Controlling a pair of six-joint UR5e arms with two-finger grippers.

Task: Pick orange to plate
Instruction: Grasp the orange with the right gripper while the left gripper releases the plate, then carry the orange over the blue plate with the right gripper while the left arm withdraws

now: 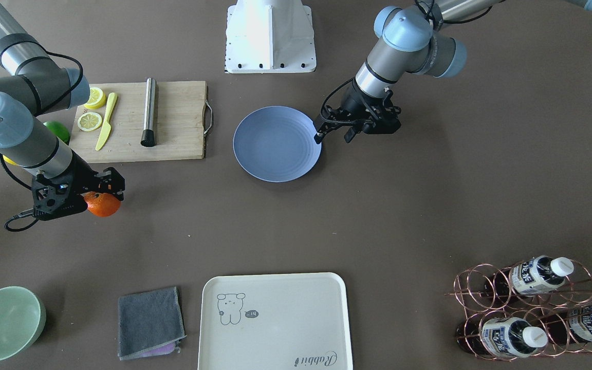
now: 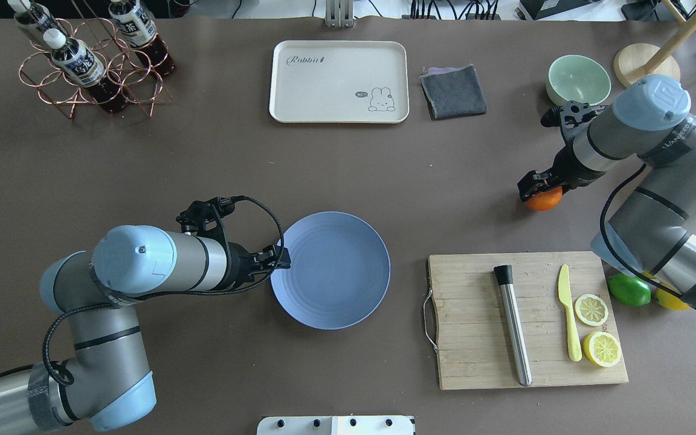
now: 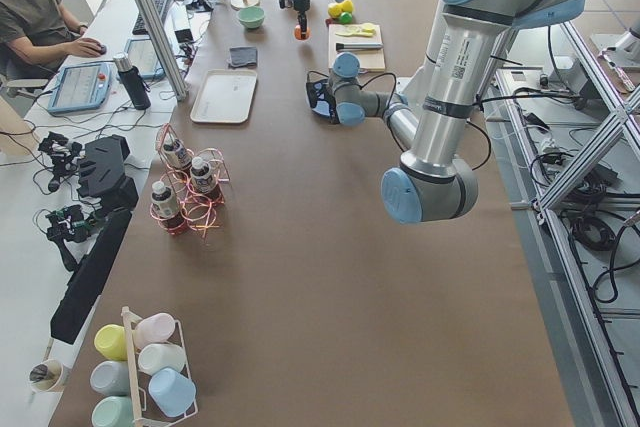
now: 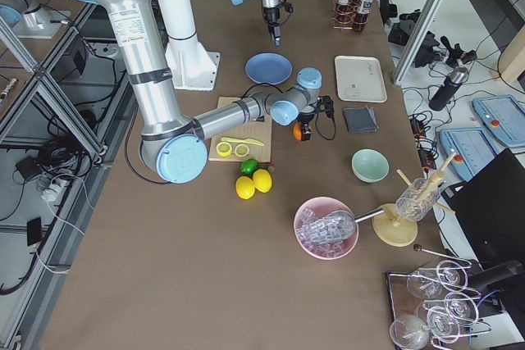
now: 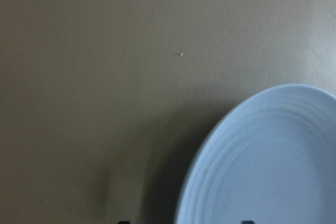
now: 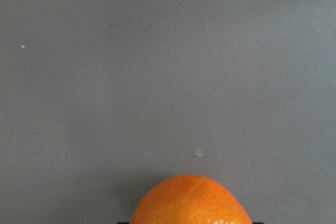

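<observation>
The right hand [image 1: 95,194] grips the orange [image 1: 105,205], jaws closed on either flank, the fruit apparently lifting off the table [image 1: 378,231]. The plate [image 1: 277,144] lies well apart toward the robot's left, bare. The left hand [image 1: 334,134], open and empty, hovers at its rim.

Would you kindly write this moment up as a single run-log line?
right gripper: fingers closed on orange | left gripper: fingers apart over plate rim | plate: empty
</observation>
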